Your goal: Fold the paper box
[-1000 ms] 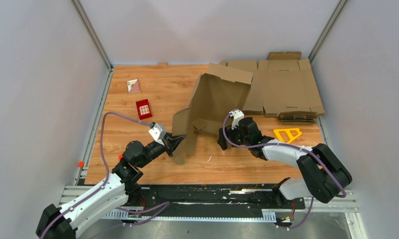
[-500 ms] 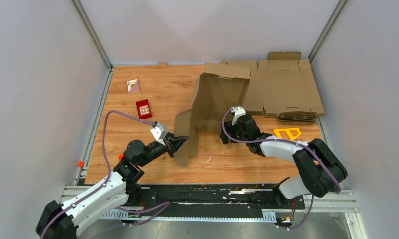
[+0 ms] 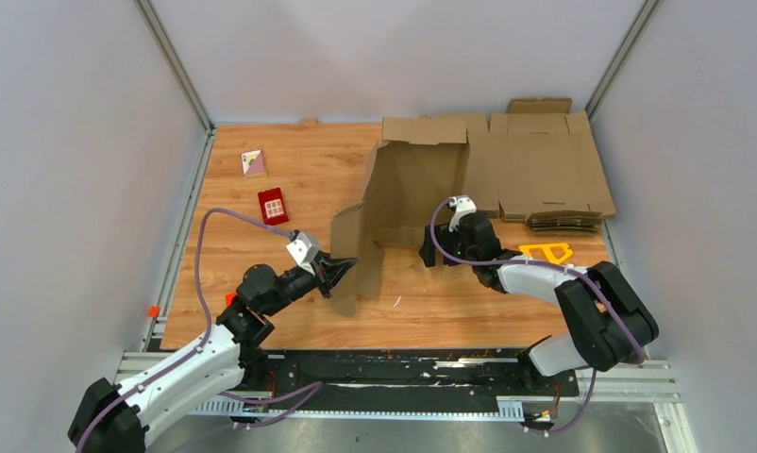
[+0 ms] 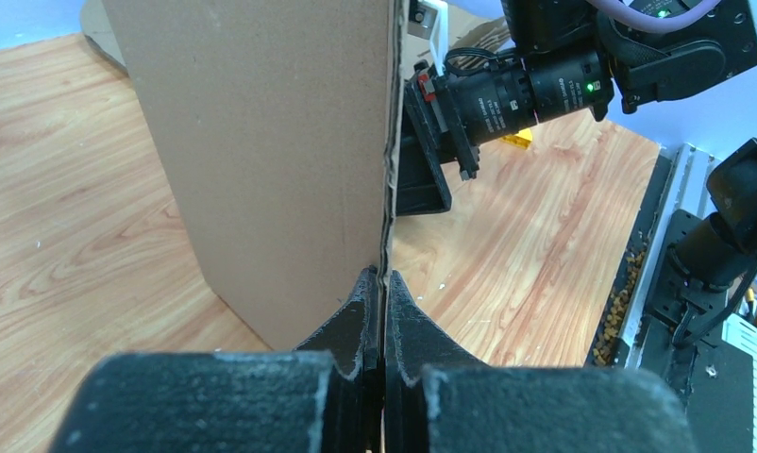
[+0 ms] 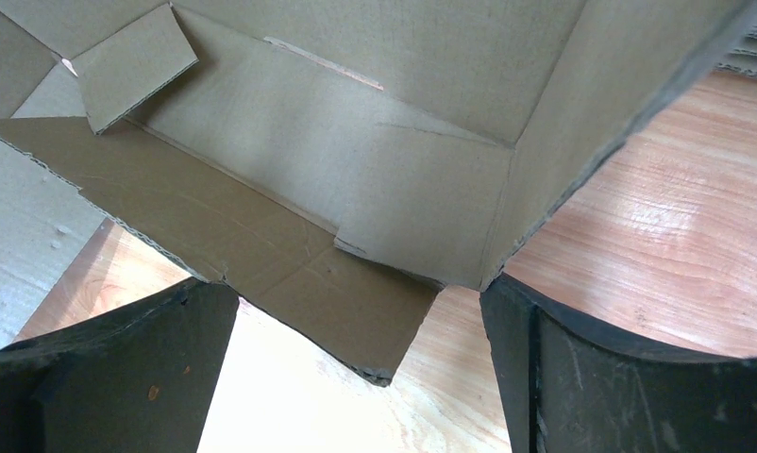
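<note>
I noted left claw [image 4: 382, 278] pinching a flap edge of the paper box [image 3: 417, 184], right claw [image 3: 428, 250] spread wide, seemingly not touching it.

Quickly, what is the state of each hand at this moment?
Left hand: closed, pinching an edge of the paper box.
Right hand: open, holding nothing.

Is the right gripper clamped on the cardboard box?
No, the right gripper has its jaws wide open, the paper box just ahead.
</note>
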Robot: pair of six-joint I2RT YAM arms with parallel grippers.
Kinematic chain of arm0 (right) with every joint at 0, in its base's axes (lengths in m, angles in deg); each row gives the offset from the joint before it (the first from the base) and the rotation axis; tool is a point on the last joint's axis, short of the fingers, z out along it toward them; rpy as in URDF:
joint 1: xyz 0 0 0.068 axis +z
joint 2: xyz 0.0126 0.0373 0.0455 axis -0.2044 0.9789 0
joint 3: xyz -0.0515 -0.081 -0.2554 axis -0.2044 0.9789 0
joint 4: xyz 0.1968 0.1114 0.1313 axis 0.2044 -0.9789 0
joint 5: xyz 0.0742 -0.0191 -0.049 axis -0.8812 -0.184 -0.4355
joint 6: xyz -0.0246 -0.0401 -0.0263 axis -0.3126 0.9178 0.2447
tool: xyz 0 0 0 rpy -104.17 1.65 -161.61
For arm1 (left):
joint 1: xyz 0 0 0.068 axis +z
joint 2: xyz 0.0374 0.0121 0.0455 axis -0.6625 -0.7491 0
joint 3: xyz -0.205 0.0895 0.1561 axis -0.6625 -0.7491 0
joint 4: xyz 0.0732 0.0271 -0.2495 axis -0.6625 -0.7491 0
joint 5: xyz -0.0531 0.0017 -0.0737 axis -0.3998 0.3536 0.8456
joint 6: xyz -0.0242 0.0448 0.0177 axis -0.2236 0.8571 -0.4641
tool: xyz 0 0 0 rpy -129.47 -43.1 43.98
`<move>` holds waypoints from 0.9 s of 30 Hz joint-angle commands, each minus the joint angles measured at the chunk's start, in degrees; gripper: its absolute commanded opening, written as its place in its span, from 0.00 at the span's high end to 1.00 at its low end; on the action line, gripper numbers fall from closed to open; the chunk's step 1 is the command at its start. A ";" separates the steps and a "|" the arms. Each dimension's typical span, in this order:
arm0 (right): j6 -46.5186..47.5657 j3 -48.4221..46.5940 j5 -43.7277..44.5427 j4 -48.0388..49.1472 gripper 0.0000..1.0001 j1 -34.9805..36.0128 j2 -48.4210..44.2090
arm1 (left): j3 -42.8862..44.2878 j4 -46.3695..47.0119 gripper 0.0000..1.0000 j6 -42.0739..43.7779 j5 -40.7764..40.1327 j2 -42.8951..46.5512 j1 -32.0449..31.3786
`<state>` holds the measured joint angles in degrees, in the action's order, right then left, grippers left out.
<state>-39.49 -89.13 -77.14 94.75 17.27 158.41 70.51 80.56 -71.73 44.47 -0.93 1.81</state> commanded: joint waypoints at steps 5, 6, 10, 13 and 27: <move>2.87 -1.67 -1.62 3.46 0.00 0.00 -0.11 | 0.46 -0.01 1.00 -0.88 3.44 -1.23 -0.14; 3.07 -2.03 -1.43 3.28 0.00 -0.02 0.15 | 0.59 -0.30 1.00 -0.78 3.25 -1.36 -0.13; 3.74 -2.41 -1.71 3.18 0.00 0.03 0.74 | 0.64 -0.57 1.00 -0.44 3.14 -1.46 -0.17; 4.47 -2.44 -2.29 3.75 0.01 0.10 0.57 | 0.72 -0.48 1.00 -0.31 3.14 -1.54 -0.14; 7.70 -2.66 -1.17 5.60 0.05 2.69 0.74 | -0.27 9.12 1.00 -4.39 11.00 -4.68 -0.13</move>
<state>-33.35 -90.52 -77.82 95.14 19.56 160.16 70.49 86.02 -73.28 50.07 -4.76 1.83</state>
